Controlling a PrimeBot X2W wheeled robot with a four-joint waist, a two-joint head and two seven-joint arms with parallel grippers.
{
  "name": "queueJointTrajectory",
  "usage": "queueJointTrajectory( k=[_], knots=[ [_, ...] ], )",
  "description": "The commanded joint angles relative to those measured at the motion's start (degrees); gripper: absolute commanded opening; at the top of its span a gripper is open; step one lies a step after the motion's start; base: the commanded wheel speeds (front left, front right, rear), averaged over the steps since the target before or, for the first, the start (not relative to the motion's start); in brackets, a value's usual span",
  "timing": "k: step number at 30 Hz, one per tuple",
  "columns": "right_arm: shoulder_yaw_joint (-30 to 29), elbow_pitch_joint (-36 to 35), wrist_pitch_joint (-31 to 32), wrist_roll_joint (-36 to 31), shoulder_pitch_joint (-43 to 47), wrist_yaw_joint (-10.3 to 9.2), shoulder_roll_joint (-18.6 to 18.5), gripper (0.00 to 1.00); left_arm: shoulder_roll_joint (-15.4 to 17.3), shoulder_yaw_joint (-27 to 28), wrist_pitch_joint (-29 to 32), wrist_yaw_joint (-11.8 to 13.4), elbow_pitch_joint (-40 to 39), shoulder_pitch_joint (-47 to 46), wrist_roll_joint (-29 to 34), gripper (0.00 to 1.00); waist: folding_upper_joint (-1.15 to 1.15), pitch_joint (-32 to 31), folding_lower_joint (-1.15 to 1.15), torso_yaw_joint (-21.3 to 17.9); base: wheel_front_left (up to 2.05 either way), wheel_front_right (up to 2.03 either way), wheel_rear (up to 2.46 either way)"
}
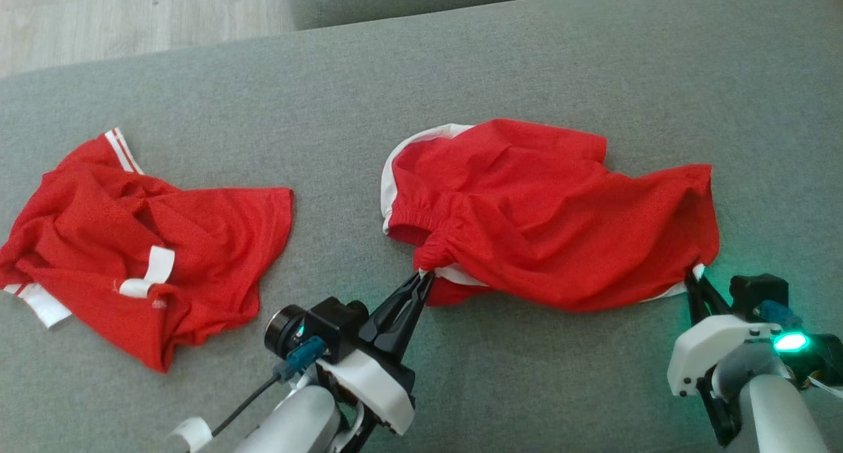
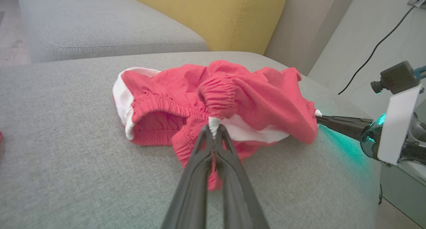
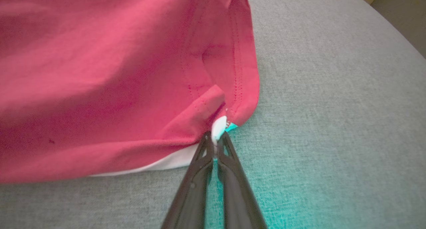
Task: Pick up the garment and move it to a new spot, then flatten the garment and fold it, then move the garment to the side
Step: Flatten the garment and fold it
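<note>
where the red cloth bunches over itself, the underside of the garment (image 1: pixel 546 203) and most of its white lining are hidden, and how many layers each pinch holds cannot be told. both pale forearms are cut off by the 6 o'clock edge of the head view. in the right wrist view the garment runs off at 9 and 12 o'clock and its upper part is blurred.

the left gripper (image 1: pixel 425 280) has its jaws together, clamped on a white-edged scrap by the gathered waistband at the garment's 7 o'clock corner. the right gripper (image 1: pixel 693 274) has its jaws pressed together on a bit of white trim at the 5 o'clock corner, beside a stitched hem.

the garment lies rumpled on a grey sofa cushion (image 1: pixel 461 64), toward 3 o'clock of the head view. a second red garment (image 1: pixel 145 242) with white stripes sits crumpled at 9 o'clock, well apart from it. pale wood floor (image 1: pixel 132 12) shows at 11 o'clock. a green light (image 1: pixel 790 342) on the right wrist tints the fabric near it.

the left wrist view adds a yellow cushion (image 2: pixel 213 16) at 12 o'clock, another grey cushion (image 2: pixel 100 26) at 11 o'clock and a black cable (image 2: pixel 376 46) at 2 o'clock, with the right gripper reaching in from 3 o'clock. the right wrist view gives the hem stitching close up.
</note>
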Motion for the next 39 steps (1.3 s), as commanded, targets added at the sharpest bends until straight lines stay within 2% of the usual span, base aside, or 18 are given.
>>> queueJointTrajectory(
  k=[1,8,17,21,26,34,39],
  knots=[
    [1.23,-1.13,0.10,-0.43,-1.91,-0.04,-0.39,0.00,0.77,1.34,-0.15,0.34,-1.52,-2.82,-0.56,0.00,0.00,-0.07,0.00,0.01,0.00,0.00,0.00],
    [-0.31,-2.28,0.12,-0.09,-1.56,-0.04,-0.39,0.00,1.42,1.43,-0.25,0.67,-1.27,-2.51,-0.98,0.00,0.00,-1.05,0.00,-0.44,0.00,0.00,0.00],
    [-3.19,-7.45,2.88,6.95,-3.32,-0.04,-0.39,0.00,4.82,1.42,0.41,0.80,-2.52,-2.50,-0.39,0.00,0.00,-3.78,0.00,-1.37,0.00,0.00,0.00],
    [-4.33,-10.22,5.64,8.43,-4.27,-0.04,-1.76,0.00,6.47,1.32,0.80,0.70,-4.24,-2.90,0.09,0.00,0.00,-5.14,0.00,-1.19,0.00,0.00,0.00],
    [-1.54,-14.97,9.28,13.16,-4.92,-0.04,-4.25,0.00,9.07,1.01,2.57,0.13,-8.81,-4.37,0.38,0.00,0.00,-7.29,0.00,-0.47,0.00,0.00,0.00],
    [3.53,-23.33,12.72,19.72,-8.76,-0.04,-7.43,0.00,14.57,2.51,9.44,-1.19,-16.78,-13.56,-0.78,0.00,0.00,-10.45,0.00,0.35,0.00,0.00,0.00],
    [2.87,-25.06,11.02,21.17,-15.96,-0.04,-7.04,0.00,17.21,3.03,14.76,-1.83,-17.02,-24.19,-3.33,0.00,0.00,-11.88,0.00,0.12,0.00,0.00,0.00]
  ],
)
